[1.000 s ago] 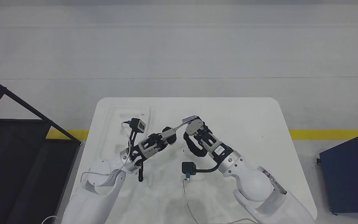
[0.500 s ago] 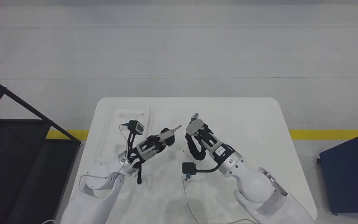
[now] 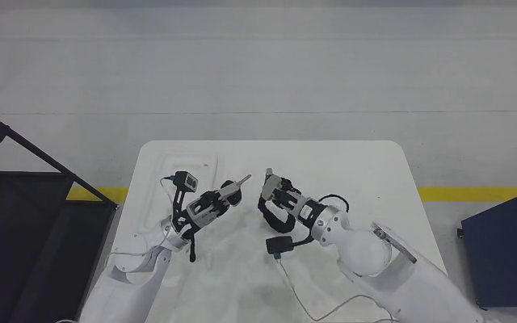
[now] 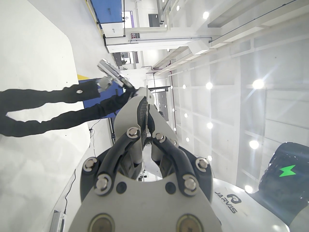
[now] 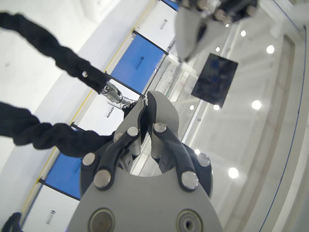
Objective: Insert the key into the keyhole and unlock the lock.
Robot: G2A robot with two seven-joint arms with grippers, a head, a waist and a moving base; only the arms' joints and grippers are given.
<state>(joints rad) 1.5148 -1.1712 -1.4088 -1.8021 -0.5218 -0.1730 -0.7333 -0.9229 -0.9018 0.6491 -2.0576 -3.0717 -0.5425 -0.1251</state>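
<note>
In the top view my left gripper (image 3: 232, 190) is shut on a silver key (image 3: 241, 182) that sticks out toward the far right. A small gap separates the key's tip from the lock (image 3: 266, 174), which my right gripper (image 3: 269, 186) is shut on. The lock's black sleeved cable (image 3: 266, 207) loops below that gripper. The left wrist view has the left gripper (image 4: 144, 92) pinching a thin metal piece, with the lock (image 4: 112, 72) beyond the fingertips beside the cable (image 4: 48, 97). The right wrist view has the right gripper (image 5: 146, 100) on the lock's silver end (image 5: 113, 95), the cable (image 5: 60, 56), and the left gripper (image 5: 188, 54) farther off.
Both arms hang over the middle of the white table (image 3: 363, 169). A shallow white tray (image 3: 190, 161) lies at the far left. A thin wire (image 3: 307, 303) trails over the near part of the table.
A second ago the key's tip met the lock at the right gripper. The left gripper has since drawn back to the left with the key, and the right gripper has shifted left.
</note>
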